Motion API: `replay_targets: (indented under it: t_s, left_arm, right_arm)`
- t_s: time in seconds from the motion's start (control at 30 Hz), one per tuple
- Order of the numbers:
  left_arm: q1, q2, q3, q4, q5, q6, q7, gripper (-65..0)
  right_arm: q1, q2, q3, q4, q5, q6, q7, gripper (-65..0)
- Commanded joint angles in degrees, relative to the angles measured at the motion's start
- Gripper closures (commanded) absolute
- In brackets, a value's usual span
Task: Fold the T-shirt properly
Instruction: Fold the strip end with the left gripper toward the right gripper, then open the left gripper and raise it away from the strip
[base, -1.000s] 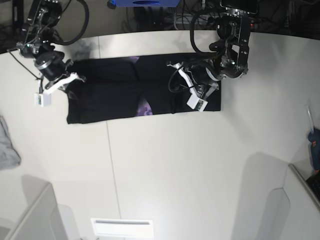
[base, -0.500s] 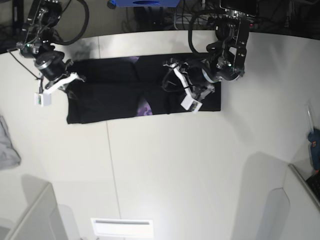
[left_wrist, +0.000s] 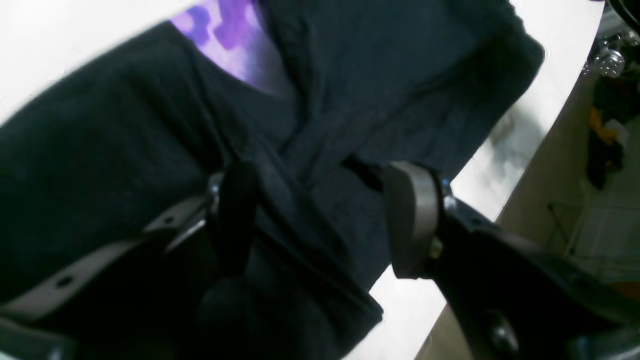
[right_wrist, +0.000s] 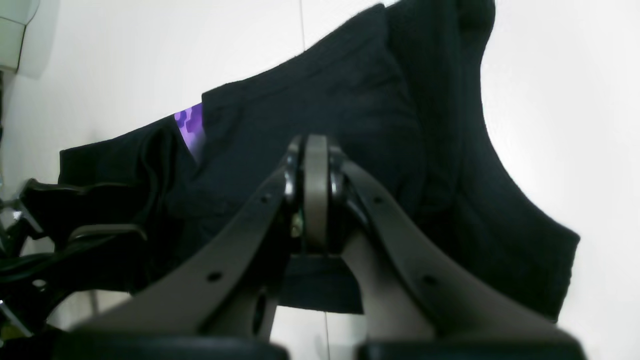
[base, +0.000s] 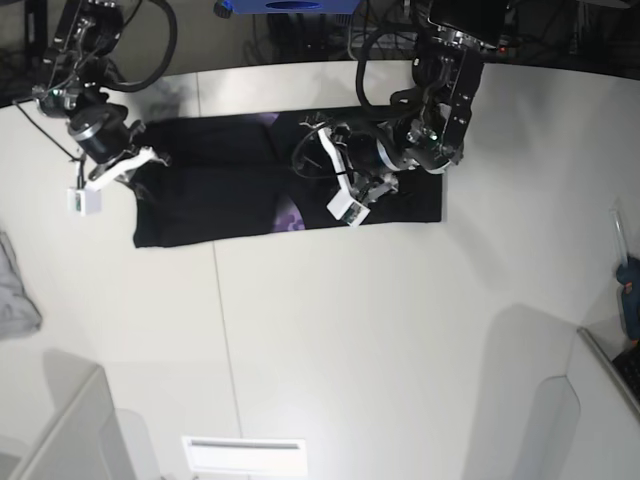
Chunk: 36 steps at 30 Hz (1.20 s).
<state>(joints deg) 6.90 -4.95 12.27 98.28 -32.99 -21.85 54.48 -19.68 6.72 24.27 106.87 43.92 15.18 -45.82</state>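
Note:
The black T-shirt (base: 220, 190) lies as a long folded strip across the far part of the white table (base: 380, 330). A patch of purple print (base: 290, 215) shows at a fold. My left gripper (base: 315, 150) is open over the right part of the shirt. In the left wrist view (left_wrist: 322, 215) its jaws straddle a ridge of black fabric (left_wrist: 375, 75). My right gripper (base: 150, 157) is at the shirt's left end. In the right wrist view (right_wrist: 315, 165) its fingers are pressed together above the dark cloth (right_wrist: 360, 100).
A small grey cloth (base: 15, 290) lies at the table's left edge. A white slotted box (base: 245, 455) sits at the front edge. Grey bin walls stand at the front left (base: 70, 430) and front right (base: 560, 420). A blue item (base: 630, 285) is at the far right.
My left arm has moved left along the shirt, still over its right part, with the gripper open. The right arm and the shirt's left end have not moved.

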Motion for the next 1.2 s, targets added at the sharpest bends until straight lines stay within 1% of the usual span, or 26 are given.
replay_targets:
  t_s: [0.0,0.03,0.07,0.13,0.17,0.2,0.23,0.3,0.33,0.37,0.4,0.47,0.63,0.7,0.8,0.93,1.0,1.07,1.17]
  left_arm:
    - [0.2,0.1,-1.9,2.7,-0.8,-0.3,-1.2,-33.4]
    - [1.5,0.0,-3.9,4.1,-0.8,-0.3,-1.2,-28.3]
    - [2.8,0.0,-6.3,5.6,-0.8,-0.3,-1.3,-21.6]
    - [4.8,0.0,-10.9,8.3,-0.8,-0.4,-1.2,-3.9]
    - [5.7,-0.1,-12.9,9.1,-0.8,-0.5,-1.2,0.0]
    - [6.6,-0.2,-14.7,9.4,-0.8,-0.5,-1.2,0.0]
    - [7.4,-0.6,-16.7,9.6,-0.7,-0.5,-1.2,0.0]
    - [9.1,-2.7,-20.0,9.5,-0.7,-0.6,-1.4,0.0]
    - [10.0,-3.7,-21.5,9.5,-0.7,-0.6,-1.5,0.0]
    - [11.0,-4.5,-22.8,9.5,-0.7,-0.8,-1.7,0.0]
    - [11.9,-5.2,-24.6,9.5,-0.7,-1.6,-1.7,0.0]
    - [13.0,-5.7,-28.3,9.4,-0.7,-3.7,-1.7,0.0]
    - [15.9,-5.7,-37.5,9.3,-0.3,-10.3,-1.8,0.0]
    - [16.7,-5.7,-40.4,9.3,-0.3,-11.9,-1.8,0.0]
    - [17.0,-5.7,-42.6,8.1,-0.3,-12.3,-1.8,0.0]
    - [16.9,-7.2,-42.1,4.9,-0.3,-12.3,-2.3,0.0]
    - [17.6,-7.3,-42.0,3.7,-0.3,-12.3,-5.6,0.0]
    - [18.5,-7.4,-41.7,2.2,-0.3,-12.3,-8.6,0.0]
    - [19.0,-9.2,-37.0,-0.7,-0.2,-12.3,-12.4,0.0]
  right_arm:
    - [0.7,0.9,0.3,0.9,1.0,0.2,0.9,0.0]
    - [1.0,0.9,0.3,0.9,1.1,0.2,0.6,0.0]
    - [1.2,0.9,0.3,0.9,1.1,0.1,-0.4,0.0]
    - [2.6,0.9,1.9,0.9,1.1,0.1,-3.3,0.0]
    - [3.4,0.6,3.3,0.7,1.1,0.1,-5.2,-2.1]
    - [4.3,0.4,4.5,0.3,1.1,0.2,-6.8,-10.1]
    - [5.2,0.5,5.8,-0.3,1.1,0.2,-8.6,-19.4]
    - [7.2,0.9,8.0,-1.9,1.1,0.2,-12.0,-34.8]
    - [8.1,1.0,8.8,-2.8,1.1,0.2,-13.6,-40.4]
    - [9.0,1.4,9.6,-3.9,1.1,0.2,-15.1,-44.1]
    - [10.1,2.5,10.1,-5.3,1.1,0.2,-17.1,-46.2]
    - [11.9,4.2,9.8,-8.2,1.1,0.2,-19.5,-45.6]
    - [13.7,4.9,9.6,-9.7,1.1,0.2,-20.4,-45.2]
    - [14.3,4.9,9.5,-9.9,1.0,0.2,-20.5,-45.5]
    - [16.2,5.1,9.4,-12.5,0.8,0.2,-21.1,-45.8]
    - [19.0,6.2,9.4,-21.4,0.8,0.3,-20.9,-45.5]
    - [19.1,7.4,9.4,-23.3,0.8,0.3,-20.3,-45.5]
    - [18.8,7.8,7.8,-23.4,0.8,0.3,-19.5,-45.5]
    - [18.6,9.3,2.8,-23.7,1.0,0.3,-18.7,-45.5]
